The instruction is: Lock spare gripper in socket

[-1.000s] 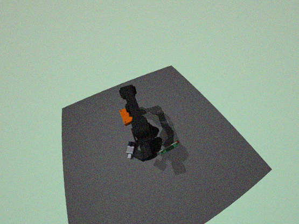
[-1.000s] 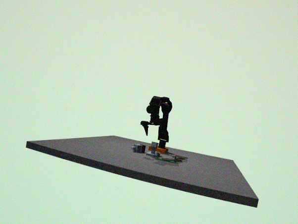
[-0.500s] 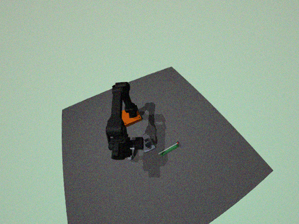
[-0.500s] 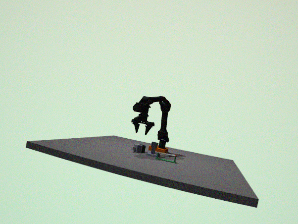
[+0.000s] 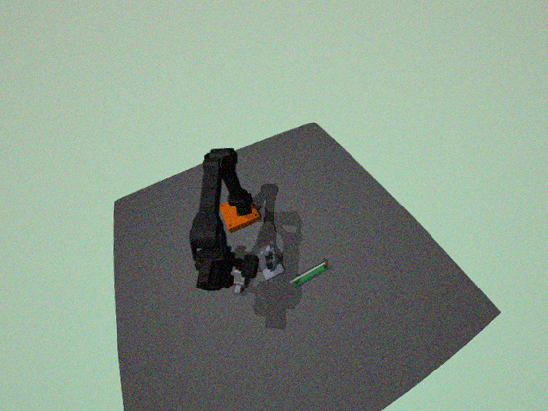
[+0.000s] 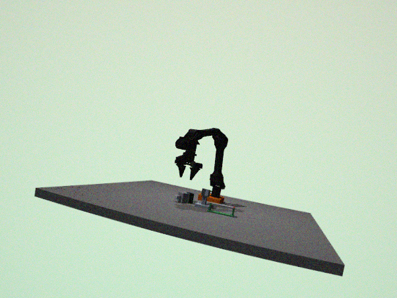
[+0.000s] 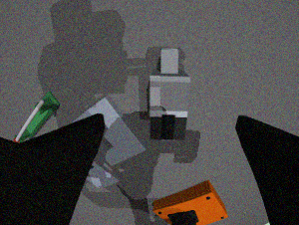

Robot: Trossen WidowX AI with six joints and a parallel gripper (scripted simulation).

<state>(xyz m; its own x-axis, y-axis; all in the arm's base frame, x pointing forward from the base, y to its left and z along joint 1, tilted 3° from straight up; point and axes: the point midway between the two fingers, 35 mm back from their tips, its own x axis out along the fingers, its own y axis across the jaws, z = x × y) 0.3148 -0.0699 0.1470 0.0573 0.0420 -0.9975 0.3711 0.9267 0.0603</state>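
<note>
Pincer (image 5: pixel 237 273) (image 6: pixel 186 178) (image 7: pixel 172 120) spread and holding nothing, seen from the top near the spare (image 5: pixel 238 282) (image 6: pixel 188 198) (image 7: pixel 169 95), which lies at eight o'clock from the mount (image 5: pixel 272 273) (image 6: pixel 205 196) (image 7: pixel 124 144). Exterior view: the fingers hang above the spare; the pin (image 5: pixel 310 270) (image 6: pixel 225 206) (image 7: pixel 29 120) rests on the green rack (image 5: pixel 310 276) (image 6: pixel 221 213) (image 7: pixel 52 104), out of the socket. Wrist view: the spare sits between the fingertips, its spigot toward twelve o'clock; a good grasp likely needs a straight descent, centred on the body, spigot free.
</note>
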